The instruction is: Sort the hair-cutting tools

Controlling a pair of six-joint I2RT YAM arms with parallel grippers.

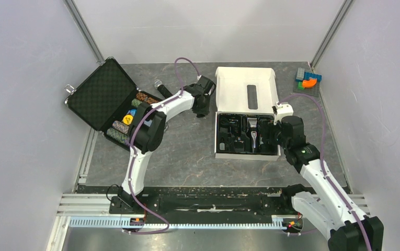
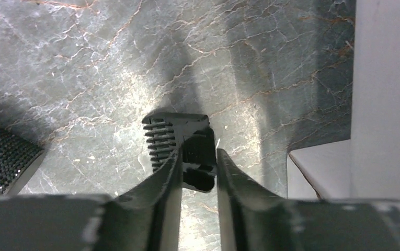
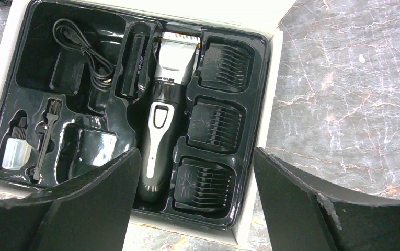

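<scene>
My left gripper (image 1: 203,106) is closing on a black comb attachment (image 2: 179,138), teeth pointing left, low over the grey marble table just left of the white box; whether it touches the table I cannot tell. My left gripper also shows in the left wrist view (image 2: 198,163). The white box (image 1: 247,156) holds a black tray (image 3: 263,104) with the silver-and-black hair clipper (image 3: 163,104) and three black comb attachments in slots: one (image 3: 224,65), a second (image 3: 216,123) and a third (image 3: 204,183). My right gripper (image 3: 195,154) is open and empty above the tray's near right part (image 1: 269,137).
The tray also holds a cable (image 3: 82,47), a small brush (image 3: 46,136) and an oil bottle (image 3: 15,151). The box lid (image 1: 244,78) lies open at the back. An open case of poker chips (image 1: 103,94) and a microphone (image 1: 162,88) are at the left. Coloured blocks (image 1: 308,79) sit far right.
</scene>
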